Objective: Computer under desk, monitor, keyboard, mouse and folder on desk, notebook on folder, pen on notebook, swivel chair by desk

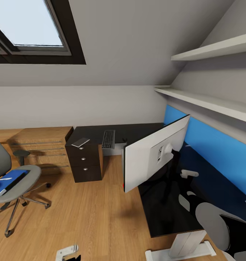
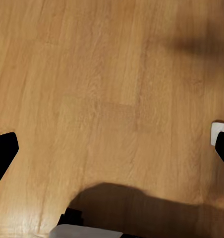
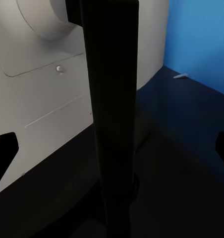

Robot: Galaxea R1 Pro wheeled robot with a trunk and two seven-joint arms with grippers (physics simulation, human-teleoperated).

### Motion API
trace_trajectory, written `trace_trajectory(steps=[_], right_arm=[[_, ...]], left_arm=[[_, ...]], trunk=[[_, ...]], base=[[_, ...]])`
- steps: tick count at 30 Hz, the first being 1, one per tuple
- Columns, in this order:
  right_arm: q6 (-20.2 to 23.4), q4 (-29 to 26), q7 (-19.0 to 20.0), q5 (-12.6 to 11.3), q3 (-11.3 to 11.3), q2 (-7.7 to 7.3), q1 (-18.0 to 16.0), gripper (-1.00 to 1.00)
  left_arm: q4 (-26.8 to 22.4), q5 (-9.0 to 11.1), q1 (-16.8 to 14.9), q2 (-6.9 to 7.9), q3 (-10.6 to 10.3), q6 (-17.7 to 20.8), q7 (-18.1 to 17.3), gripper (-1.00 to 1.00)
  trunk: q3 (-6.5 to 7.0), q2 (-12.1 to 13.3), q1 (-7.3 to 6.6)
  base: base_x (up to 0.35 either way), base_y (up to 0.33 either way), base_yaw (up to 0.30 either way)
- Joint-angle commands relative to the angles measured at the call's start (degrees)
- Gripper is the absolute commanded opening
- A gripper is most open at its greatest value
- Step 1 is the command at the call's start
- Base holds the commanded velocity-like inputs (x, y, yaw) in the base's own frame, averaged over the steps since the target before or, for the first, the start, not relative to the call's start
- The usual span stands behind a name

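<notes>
Two arms of the robot work in an attic bedroom with a wooden floor (image 1: pixel 90 217). In the head view, the long L-shaped desk with glossy black top (image 1: pixel 166 210) runs from 12 o'clock down to 4 o'clock, and its dark three-drawer unit with round silver knobs (image 1: pixel 85 161) stands at about 8 o'clock of the picture's centre. The large wide monitor with white back (image 1: pixel 148 159) stands on the desk, tilted, with its back toward the camera. The slim dark grey keyboard (image 1: pixel 108 139) lies on the far part of the desk, near a flat grey object (image 1: pixel 80 142) on the drawer unit. The grey upholstered swivel chair (image 1: pixel 14 185) is at 9 o'clock, well apart from the desk, and the flat bright blue folder (image 1: pixel 8 180) lies on its seat. In the right wrist view, the right gripper (image 3: pixel 112 148) has its jaws spread wide, with the monitor's thin black stand (image 3: pixel 112 99) between them but not touched. The left gripper (image 2: pixel 112 151) is released too, and hangs over bare floor.
</notes>
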Motion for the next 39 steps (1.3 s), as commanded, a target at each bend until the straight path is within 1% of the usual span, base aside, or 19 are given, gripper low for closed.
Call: trace_trajectory(steps=[1,2,4,6,7,11,14,16,19,20,23,27,31,39], right_arm=[[-0.2,0.1,-0.3,0.6,-0.2,-0.02,-0.1,1.0],[-0.2,0.1,-0.3,0.6,-0.2,-0.03,-0.1,1.0],[-0.2,0.1,-0.3,0.5,-0.2,-0.04,-0.1,1.0],[-0.2,0.1,-0.3,0.5,-0.2,-0.04,-0.1,1.0],[-0.2,0.1,-0.4,0.5,-0.2,-0.04,-0.1,1.0],[-0.3,0.1,-0.4,0.5,-0.2,-0.05,-0.1,1.0],[-1.3,0.1,-0.4,0.5,-0.2,0.03,-0.1,1.0],[-2.7,0.1,-0.5,0.5,-0.2,0.1,0.0,1.0],[-4.1,0.2,-0.5,0.5,-0.2,0.13,0.0,1.0],[-4.3,0.3,-0.5,0.5,-0.2,0.13,0.0,1.0],[-4.6,0.8,-0.6,0.5,-0.2,0.13,0.0,1.0],[-4.7,1.4,-0.6,0.5,-0.2,0.13,0.0,1.0],[-4.7,1.5,-0.6,0.5,-0.2,-0.03,0.0,1.0],[-4.6,1.7,-0.6,0.5,-0.2,-0.16,0.0,1.0]], left_arm=[[-1.4,0.6,0.0,0.01,0.1,3.3,0.2,1.0],[-2.1,0.7,0.0,0.03,0.1,4.6,0.2,1.0],[-5.1,0.6,0.0,0.07,0.1,8.3,0.2,1.0],[-7.2,0.6,0.0,0.12,0.1,9.6,0.3,1.0],[-7.9,0.6,0.0,0.13,0.1,9.9,0.3,1.0],[-10.8,0.7,0.0,0.17,0.2,10.7,0.1,1.0],[-11.2,1.0,0.0,0.15,0.3,10.7,-0.1,1.0],[-10.8,1.5,0.0,0.12,0.3,10.5,-0.2,1.0],[-8.1,3.8,0.0,0.1,0.4,10.2,-0.7,1.0],[-7.1,4.9,0.0,0.1,0.3,10.1,-1.0,1.0],[-5.5,6.4,0.0,0.15,0.3,10.0,-1.3,1.0],[-4.1,7.0,0.0,0.19,0.4,9.9,-1.4,1.0],[-1.9,7.2,0.0,0.27,0.7,9.9,-1.4,1.0],[-0.8,7.2,0.0,0.27,1.0,9.8,-1.4,1.0]], trunk=[[-0.26,-0.5,0.24],[-0.44,-0.9,0.46],[-0.8,-1.7,0.9],[-1.16,-2.5,1.34],[-1.34,-2.9,1.56],[-1.34,-2.9,1.56],[-1.34,-2.9,1.56],[-1.34,-2.9,1.56],[-1.34,-2.9,1.56],[-1.34,-2.9,1.56],[-1.34,-2.9,1.56],[-1.34,-2.9,1.56],[-1.34,-2.9,1.56],[-1.34,-2.9,1.56]], base=[[0.0,0.0,0.0],[0.0,0.0,0.0],[0.0,0.0,0.0],[0.0,0.0,0.0],[0.0,0.0,0.0],[0.0,0.0,0.0],[0.0,0.0,0.0],[0.0,0.0,0.0],[0.0,0.0,0.0],[0.0,0.0,0.0],[0.0,0.0,0.0],[0.036,0.0,0.0],[0.215,0.0,0.0],[0.263,0.0,0.0]])
